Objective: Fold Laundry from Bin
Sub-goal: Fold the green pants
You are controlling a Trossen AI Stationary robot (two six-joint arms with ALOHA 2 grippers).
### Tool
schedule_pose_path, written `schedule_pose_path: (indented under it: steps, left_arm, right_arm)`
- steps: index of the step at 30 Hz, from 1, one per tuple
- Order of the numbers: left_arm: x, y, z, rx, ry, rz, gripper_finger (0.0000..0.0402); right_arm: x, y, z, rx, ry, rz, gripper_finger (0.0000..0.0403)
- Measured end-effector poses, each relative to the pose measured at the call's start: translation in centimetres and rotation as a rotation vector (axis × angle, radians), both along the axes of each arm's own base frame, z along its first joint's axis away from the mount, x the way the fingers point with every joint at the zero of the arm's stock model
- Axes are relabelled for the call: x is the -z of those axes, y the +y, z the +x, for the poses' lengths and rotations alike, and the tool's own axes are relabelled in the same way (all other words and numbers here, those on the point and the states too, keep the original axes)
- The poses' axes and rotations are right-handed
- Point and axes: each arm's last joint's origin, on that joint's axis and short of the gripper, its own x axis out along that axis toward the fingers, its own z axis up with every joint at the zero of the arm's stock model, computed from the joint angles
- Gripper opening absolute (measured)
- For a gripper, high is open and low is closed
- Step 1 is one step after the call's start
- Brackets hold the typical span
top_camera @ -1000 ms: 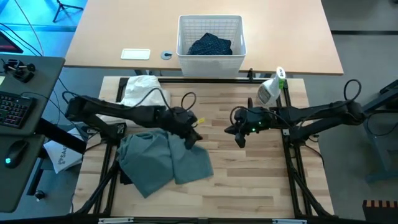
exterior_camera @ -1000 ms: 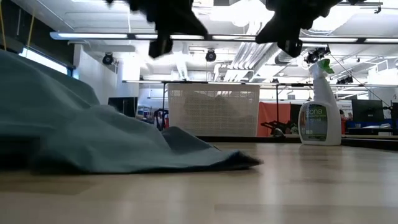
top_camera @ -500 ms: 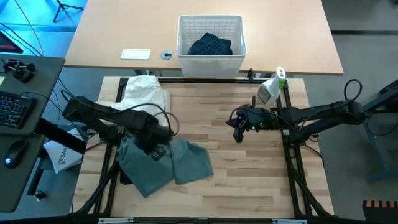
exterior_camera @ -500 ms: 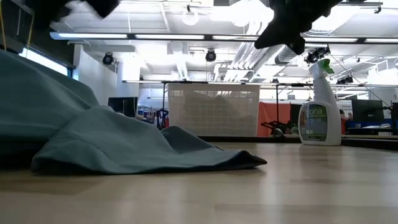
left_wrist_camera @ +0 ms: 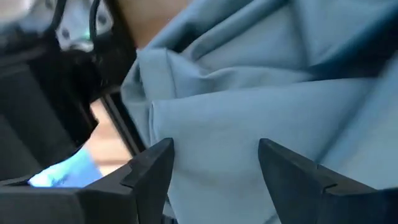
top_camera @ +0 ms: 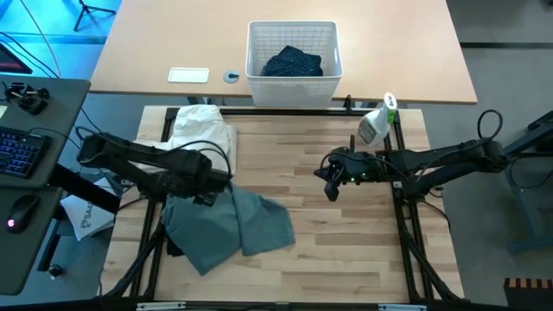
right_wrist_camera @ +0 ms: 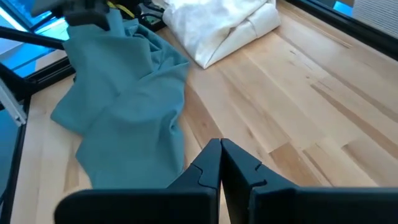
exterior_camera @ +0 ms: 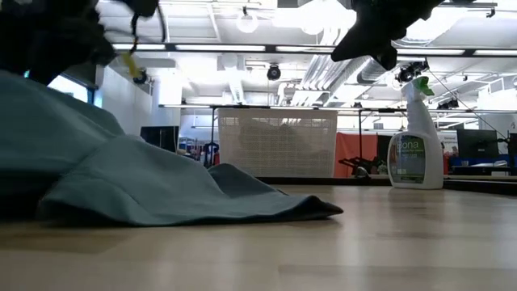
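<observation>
The grey-green top (top_camera: 229,223) lies crumpled at the table's near left, and its right edge (exterior_camera: 266,208) rests flat on the wood. My left gripper (top_camera: 206,192) points steeply down over the top's far left part (left_wrist_camera: 249,93), fingers open. My right gripper (top_camera: 330,180) hangs shut above bare wood at mid-table, right of the top (right_wrist_camera: 124,112). A white cloth (top_camera: 200,130) lies bunched at the far left. The bin (top_camera: 292,52) stands on the tan table beyond, with a navy dotted garment (top_camera: 292,62) inside. My left gripper stands open over the top's far left part, pointing down. I cannot tell whether its fingertips (left_wrist_camera: 155,158) touch the cloth.
A spray bottle (top_camera: 378,121) stands at the table's far right, close behind my right arm. Black frame rails (top_camera: 406,225) run along the table's edges. Bare wood (top_camera: 346,250) spreads over the near right half.
My left gripper has gone from the top's right corner toward the table's left edge, tipped from nearly level to pointing down, rolled, and opened. The top's right part still lies flat on the table.
</observation>
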Motion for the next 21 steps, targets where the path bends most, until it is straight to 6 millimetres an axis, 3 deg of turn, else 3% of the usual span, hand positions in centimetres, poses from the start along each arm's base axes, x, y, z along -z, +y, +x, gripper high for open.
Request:
schedule_pose_path:
  steps: [3,7,10,13,15,17,21]
  left_arm:
    - [1.8,0.1,-0.9,-0.007,0.013,-0.047,0.0225]
    - [3.9,0.0,-0.5,0.042,-0.148,-0.085,0.0195]
    - [5.2,0.2,0.3,0.052,-0.298,-0.106,0.0135]
    - [5.5,0.3,1.3,0.067,-0.434,-0.117,0.0042]
    - [4.9,0.6,2.0,0.078,-0.507,-0.108,0.0013]
    - [3.5,0.8,2.7,0.090,-0.583,-0.072,0.0010]
    - [-2.0,1.2,4.2,0.179,-0.812,0.039,0.0003]
  right_arm:
    - [0.0,0.4,0.0,-0.015,0.000,0.000,0.0005]
    - [0.0,0.5,0.0,-0.022,0.001,-0.001,0.0005]
    - [0.0,0.5,0.0,-0.024,0.002,-0.006,0.0005]
    - [0.0,0.4,0.0,-0.022,0.002,-0.008,0.0005]
    - [0.0,0.4,0.0,-0.024,0.003,-0.010,0.0005]
    - [0.0,0.4,0.0,-0.033,0.006,-0.024,0.0005]
    - [-0.1,0.4,-0.1,-0.035,0.004,-0.027,0.0005]
